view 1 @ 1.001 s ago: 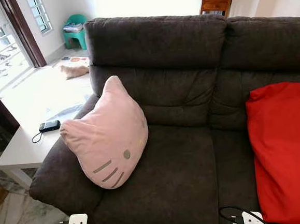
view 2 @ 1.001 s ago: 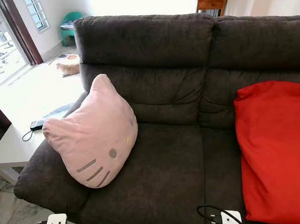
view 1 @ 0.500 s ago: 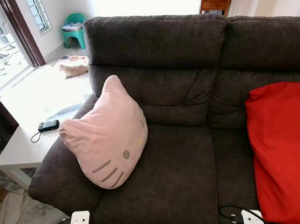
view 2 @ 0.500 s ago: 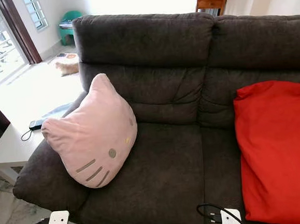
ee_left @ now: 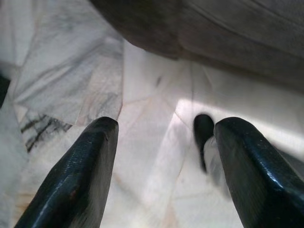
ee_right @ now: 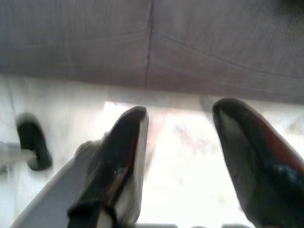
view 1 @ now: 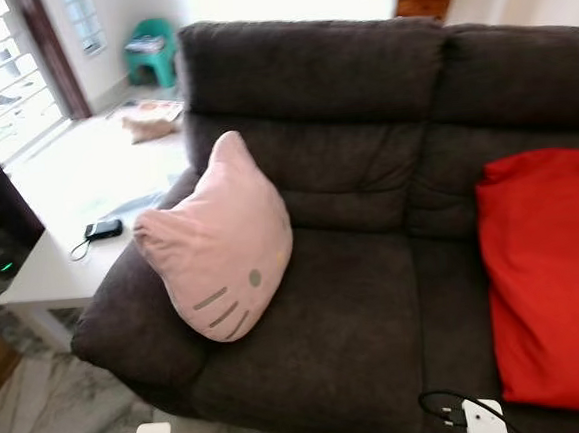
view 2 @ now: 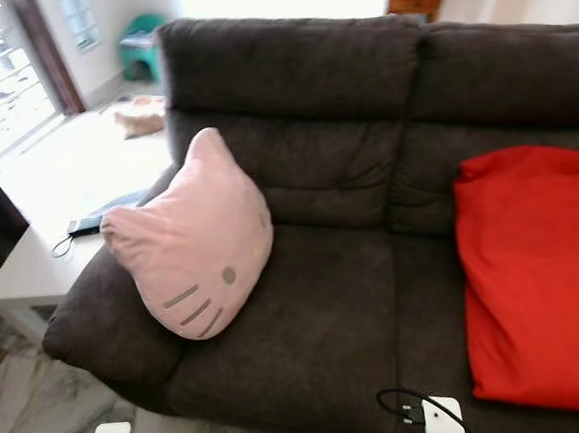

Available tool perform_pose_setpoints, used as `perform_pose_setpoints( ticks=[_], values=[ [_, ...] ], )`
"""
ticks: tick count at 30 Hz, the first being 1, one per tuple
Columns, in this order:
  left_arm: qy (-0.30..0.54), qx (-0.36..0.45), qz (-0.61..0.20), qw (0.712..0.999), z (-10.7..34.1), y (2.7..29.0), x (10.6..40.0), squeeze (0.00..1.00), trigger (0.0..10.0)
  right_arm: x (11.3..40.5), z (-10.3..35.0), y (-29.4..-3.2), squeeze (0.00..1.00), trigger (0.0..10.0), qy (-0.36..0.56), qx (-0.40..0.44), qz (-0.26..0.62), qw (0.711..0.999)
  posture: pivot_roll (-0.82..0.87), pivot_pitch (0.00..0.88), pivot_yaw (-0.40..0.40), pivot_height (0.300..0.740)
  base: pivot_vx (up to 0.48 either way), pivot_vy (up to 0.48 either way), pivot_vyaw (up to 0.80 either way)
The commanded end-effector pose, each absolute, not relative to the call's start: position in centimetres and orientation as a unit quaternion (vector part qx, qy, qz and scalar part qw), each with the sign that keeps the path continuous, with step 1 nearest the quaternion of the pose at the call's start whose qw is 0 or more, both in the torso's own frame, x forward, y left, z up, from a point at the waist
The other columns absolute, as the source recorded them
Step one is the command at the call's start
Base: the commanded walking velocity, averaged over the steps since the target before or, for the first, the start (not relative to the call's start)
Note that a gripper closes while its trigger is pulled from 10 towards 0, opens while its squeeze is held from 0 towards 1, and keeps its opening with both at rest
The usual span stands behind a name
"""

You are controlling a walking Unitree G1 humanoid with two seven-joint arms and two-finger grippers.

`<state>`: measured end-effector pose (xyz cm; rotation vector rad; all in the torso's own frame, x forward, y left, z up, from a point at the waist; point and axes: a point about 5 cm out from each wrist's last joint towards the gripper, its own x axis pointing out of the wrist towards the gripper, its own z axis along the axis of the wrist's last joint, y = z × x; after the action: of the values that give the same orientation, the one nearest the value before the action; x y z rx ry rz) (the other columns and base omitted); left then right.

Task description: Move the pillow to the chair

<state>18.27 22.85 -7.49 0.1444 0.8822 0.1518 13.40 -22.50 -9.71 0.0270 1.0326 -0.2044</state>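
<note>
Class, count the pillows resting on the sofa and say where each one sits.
2. The pink pillow leans against the left armrest of the sofa; the red pillow lies on the right seat. None appear hidden.

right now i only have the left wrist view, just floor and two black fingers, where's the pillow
Observer: The pink pillow leans on the sofa's left armrest, ahead of the robot.
Operator: anything else on the sofa
Observer: A red cushion lies at its right end.
Operator: is my right gripper doing anything
Observer: No. The right gripper hangs open above the floor in front of the sofa, empty, like the left gripper.
</note>
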Motion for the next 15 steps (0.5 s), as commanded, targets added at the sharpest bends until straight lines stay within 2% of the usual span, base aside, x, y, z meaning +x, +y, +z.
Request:
perform_pose_setpoints(
  ticks=[1, 15],
  values=[
    [0.456, 0.068, 0.070, 0.885, -8.37, 22.72, 16.61, 0.00, 10.0, 14.77, -9.11, -22.90, 0.00, 10.0, 0.474, 0.013, -0.101, 0.875, -0.03, 0.000, 0.002, 0.740, -0.289, 0.000, 0.00],
    [0.461, 0.068, 0.069, 0.882, -8.46, 22.79, 16.38, 0.00, 10.0, 15.20, -8.90, -23.20, 0.00, 10.0, 0.474, 0.012, -0.101, 0.875, -0.04, 0.000, 0.003, 0.740, -0.288, 0.000, 0.00]
  ],
)
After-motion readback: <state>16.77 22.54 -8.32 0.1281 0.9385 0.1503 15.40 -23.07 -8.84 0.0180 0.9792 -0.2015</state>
